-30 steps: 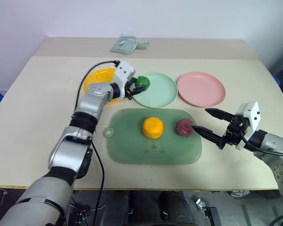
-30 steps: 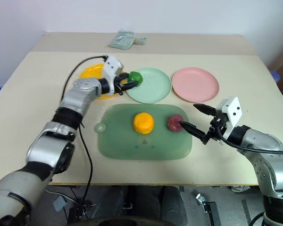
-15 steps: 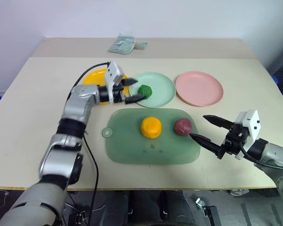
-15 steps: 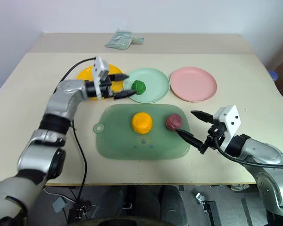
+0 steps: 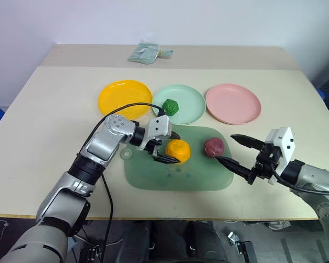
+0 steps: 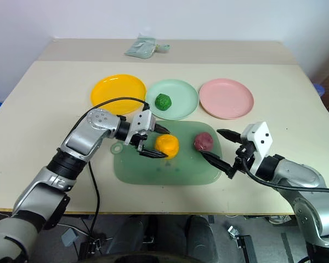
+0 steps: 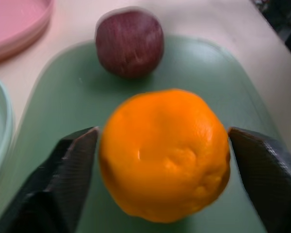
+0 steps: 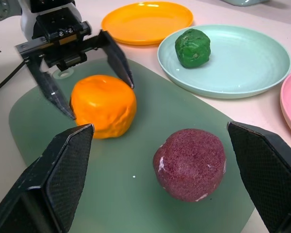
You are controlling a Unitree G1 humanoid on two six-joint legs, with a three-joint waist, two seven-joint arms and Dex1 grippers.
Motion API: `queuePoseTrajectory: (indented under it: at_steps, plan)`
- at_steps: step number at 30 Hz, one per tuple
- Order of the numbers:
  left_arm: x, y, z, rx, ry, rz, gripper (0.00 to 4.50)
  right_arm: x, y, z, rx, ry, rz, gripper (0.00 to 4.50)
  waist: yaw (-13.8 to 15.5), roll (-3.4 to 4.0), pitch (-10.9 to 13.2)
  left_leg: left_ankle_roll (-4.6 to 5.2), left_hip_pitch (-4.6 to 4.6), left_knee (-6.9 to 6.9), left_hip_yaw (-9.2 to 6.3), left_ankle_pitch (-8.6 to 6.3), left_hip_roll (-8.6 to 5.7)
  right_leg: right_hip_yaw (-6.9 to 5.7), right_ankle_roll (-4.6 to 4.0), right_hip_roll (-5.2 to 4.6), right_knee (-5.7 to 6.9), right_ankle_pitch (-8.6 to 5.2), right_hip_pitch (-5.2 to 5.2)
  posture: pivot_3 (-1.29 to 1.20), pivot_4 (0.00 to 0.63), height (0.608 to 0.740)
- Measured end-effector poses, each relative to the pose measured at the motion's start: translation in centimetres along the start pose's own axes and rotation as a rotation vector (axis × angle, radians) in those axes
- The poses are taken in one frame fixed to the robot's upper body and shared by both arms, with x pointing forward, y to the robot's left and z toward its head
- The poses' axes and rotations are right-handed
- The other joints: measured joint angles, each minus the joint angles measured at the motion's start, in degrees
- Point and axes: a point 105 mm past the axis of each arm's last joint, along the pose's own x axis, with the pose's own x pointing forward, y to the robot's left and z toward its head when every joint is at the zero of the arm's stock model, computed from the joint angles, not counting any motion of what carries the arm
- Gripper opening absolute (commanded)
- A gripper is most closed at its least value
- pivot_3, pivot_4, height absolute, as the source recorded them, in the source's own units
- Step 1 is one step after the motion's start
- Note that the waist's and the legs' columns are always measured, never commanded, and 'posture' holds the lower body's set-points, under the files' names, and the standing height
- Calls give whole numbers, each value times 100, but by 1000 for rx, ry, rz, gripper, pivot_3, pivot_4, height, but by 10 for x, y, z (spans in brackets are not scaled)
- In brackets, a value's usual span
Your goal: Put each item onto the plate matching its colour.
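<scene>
The orange-yellow ball (image 5: 179, 151) sits on the translucent green board (image 5: 178, 174), and my left gripper (image 5: 174, 148) is closing on it, one finger (image 7: 68, 170) at each side. The dark green ball (image 5: 170, 106) lies on the mint green plate (image 5: 193, 112). The maroon ball (image 5: 213, 147) rests at the board's right end. My right gripper (image 5: 225, 148) stands open just right of the maroon ball, its fingertips not touching it. The yellow plate (image 5: 124, 98) and the pink plate (image 5: 233, 103) hold nothing.
A small pale green bag (image 5: 145, 53) lies at the table's far edge. The three plates stand in a row behind the board. Bare tabletop lies to the left and right of the board and plates.
My left gripper let go of the green ball on the mint plate, drew back to the board and is now closing around the orange-yellow ball. The right gripper has hardly moved.
</scene>
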Motion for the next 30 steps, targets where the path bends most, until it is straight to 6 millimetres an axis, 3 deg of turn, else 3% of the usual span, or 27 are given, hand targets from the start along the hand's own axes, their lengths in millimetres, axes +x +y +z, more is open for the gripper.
queuePoseTrajectory:
  at_steps: [4,7,9,12,14,16,18,19,21,22,26,30]
  plan:
    - [-1,9,-2,-18,-22,64,3001,2,4,6,-12,-14,-1,4500,7,0,0,2,0,1,-3,-1,0,0,0,-1,0,0,2,0,150,740]
    - [-14,30,-1,-112,-108,216,3001,2,4,7,-1,-18,-3,4500,-4,-2,1,2,-2,1,-4,-1,1,1,1,-1,2,0,-2,0,150,740]
    - [-40,61,3,-165,-167,427,3001,2,4,7,3,-17,-9,4500,-5,-5,3,1,-5,1,-4,0,1,0,1,0,4,0,-7,0,150,740]
    - [-99,104,2,-199,-178,770,3001,2,3,8,3,-23,-9,4500,-16,-4,2,1,-4,-2,-1,-1,0,0,2,0,4,1,-8,0,150,740]
    - [-129,120,-12,-241,-125,946,3001,3,2,11,-2,-29,-11,4500,-9,-3,1,1,-3,-5,0,0,-2,-1,3,0,5,1,-7,0,150,740]
    - [-143,126,-39,-321,-38,1055,3001,5,0,15,-15,-41,-8,4500,8,-4,1,1,-3,-4,1,0,-5,-3,3,0,5,1,-5,0,150,740]
    - [-143,123,-67,-402,30,1087,3001,6,-2,15,-17,-41,-9,4500,27,-9,2,2,-4,-3,1,0,-7,-4,4,-1,5,1,-2,0,150,740]
    - [-142,121,-78,-432,52,1093,3490,6,-3,13,-12,-38,-8,4500,27,-14,5,3,-6,-3,0,-1,-7,-5,4,-1,8,1,-2,0,150,740]
    - [-141,125,-76,-432,36,1095,4359,7,-5,11,-7,-31,-7,4500,34,-22,3,3,-7,-1,-4,-1,-7,-8,4,-1,6,1,4,0,150,740]
    - [-140,127,-74,-433,26,1094,4471,7,-5,11,-13,-34,-4,4500,28,-22,3,3,-7,0,-3,-1,-7,-7,5,-1,6,2,4,0,150,740]
    - [-137,131,-67,-389,-7,1094,4471,6,-5,8,-20,-27,-3,4500,-8,-22,3,1,-6,-8,-1,0,-4,-7,5,1,8,2,-2,0,150,740]
    - [-151,131,-41,-258,-122,1107,4471,4,-7,-1,-26,6,-19,4500,-41,-22,3,-3,-6,-11,7,2,0,-4,5,0,8,2,-9,0,150,740]
